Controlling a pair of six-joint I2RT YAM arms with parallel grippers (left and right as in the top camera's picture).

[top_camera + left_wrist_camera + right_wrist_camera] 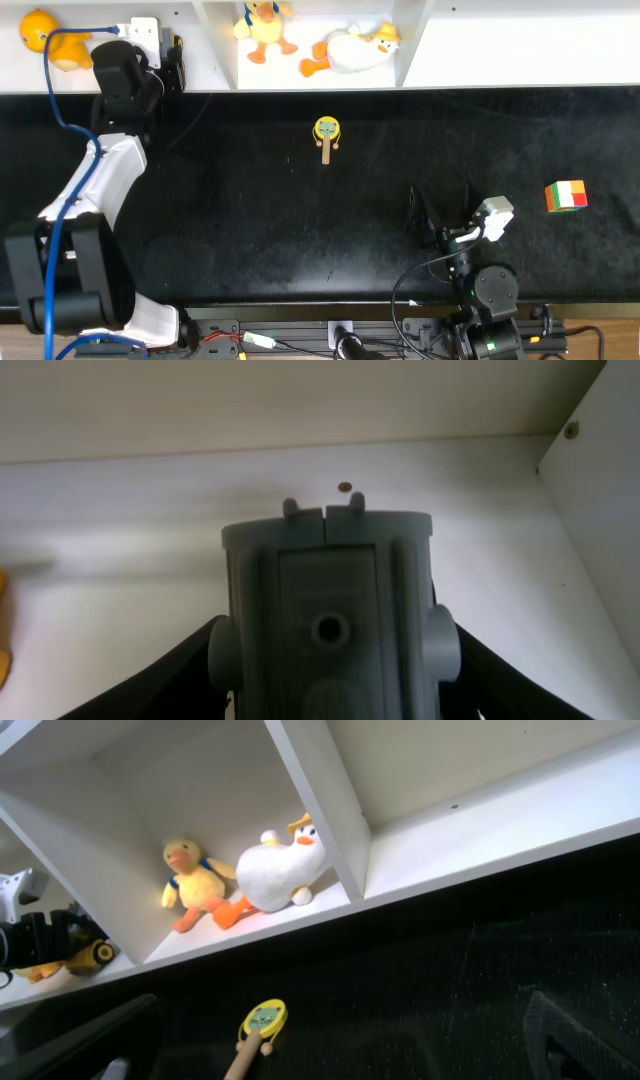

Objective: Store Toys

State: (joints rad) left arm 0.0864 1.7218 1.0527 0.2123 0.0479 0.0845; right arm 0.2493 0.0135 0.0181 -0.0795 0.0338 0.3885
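yellow rattle (327, 131) and a coloured cube (565, 195) lie unstored on the black table (250, 220). the left gripper (172, 62) sits in the shelf's (220, 60) left bay, closed on a grey thing. the right gripper (440, 205) hangs wide open between rattle and cube. likely a release is coming, and next a grasp on either.
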